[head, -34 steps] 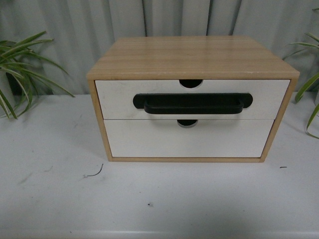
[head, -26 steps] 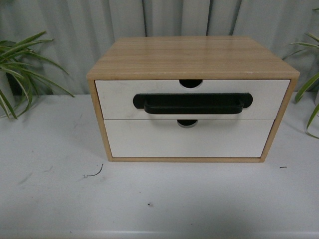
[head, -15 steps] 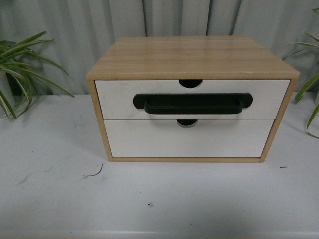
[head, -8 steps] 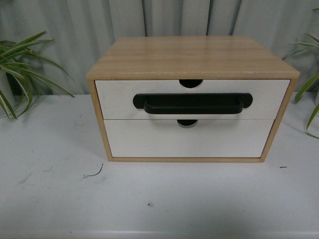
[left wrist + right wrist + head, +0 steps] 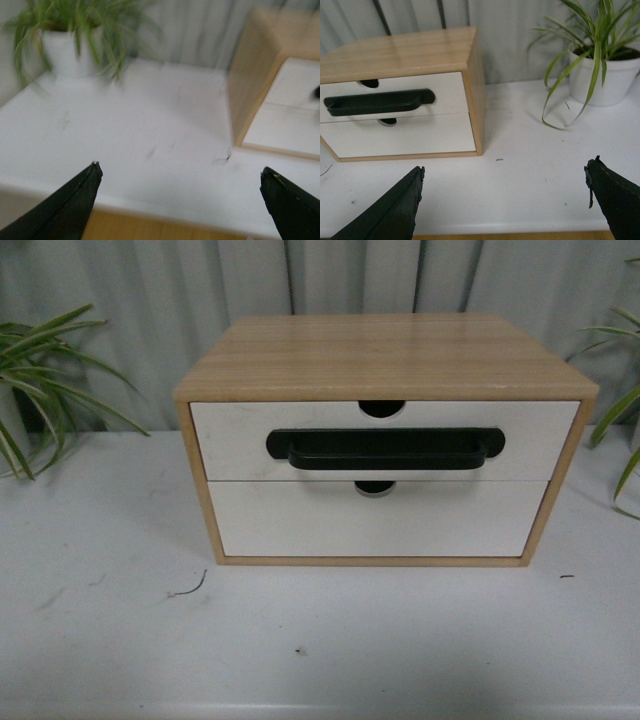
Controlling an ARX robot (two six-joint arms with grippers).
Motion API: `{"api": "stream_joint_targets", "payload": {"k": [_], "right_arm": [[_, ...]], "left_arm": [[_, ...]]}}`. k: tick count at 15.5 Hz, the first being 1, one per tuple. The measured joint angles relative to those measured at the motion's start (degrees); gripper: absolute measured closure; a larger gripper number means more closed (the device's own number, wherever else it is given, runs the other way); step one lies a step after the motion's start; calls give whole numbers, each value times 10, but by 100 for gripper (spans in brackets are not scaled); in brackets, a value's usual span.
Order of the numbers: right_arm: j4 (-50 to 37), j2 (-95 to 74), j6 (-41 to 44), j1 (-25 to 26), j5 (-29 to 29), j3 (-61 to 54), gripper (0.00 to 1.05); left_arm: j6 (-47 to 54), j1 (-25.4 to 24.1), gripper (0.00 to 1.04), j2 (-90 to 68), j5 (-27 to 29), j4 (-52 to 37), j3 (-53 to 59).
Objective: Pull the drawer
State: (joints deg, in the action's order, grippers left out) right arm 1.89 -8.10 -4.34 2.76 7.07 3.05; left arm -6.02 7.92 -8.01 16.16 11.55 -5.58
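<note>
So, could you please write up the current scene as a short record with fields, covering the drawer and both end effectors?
drawer: upper of two in the wooden cabinet, shut
handle: black bar across the drawer front, nothing touching it
lower drawer front: white, no handle, shut
left end effector: open, empty, near the table edge, apart from the cabinet
right end effector: open, empty, apart from the cabinet
left plant: potted, left of the cabinet
right plant: potted, right of the cabinet
task state: pull not yet begun
</note>
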Motion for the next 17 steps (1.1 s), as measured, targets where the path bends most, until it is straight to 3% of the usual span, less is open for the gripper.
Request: {"api": "stream_joint_targets", "payload": {"k": [1,2,3,5,8,11,14,17], "right_arm": [[-66,-74,-8,3,20,21,6],[-142,-147,-7,-2,21,53,6],[-218,-236,-5,-13,17,87,6],[-244,-269,-3,-20,15,101,6],[-347,-477,-1,-53,-9,215,6],[-344,-682,16,-97,-43,383,6],[-339,-776,94,-133,-27,490,6],[-295,-777,287,-143,73,507,6]], "left_arm": [[-38,46,7,-79,105,-29,-32],[-55,47,7,-122,163,-78,-53],[-56,46,7,-171,152,-143,-74],[-56,46,7,-198,147,-168,-83],[-56,24,7,-387,88,-311,-144],[-68,12,7,-563,30,-376,-266],[-68,26,7,-662,-35,-351,-359],[35,77,7,-712,-159,-233,-450]]}}
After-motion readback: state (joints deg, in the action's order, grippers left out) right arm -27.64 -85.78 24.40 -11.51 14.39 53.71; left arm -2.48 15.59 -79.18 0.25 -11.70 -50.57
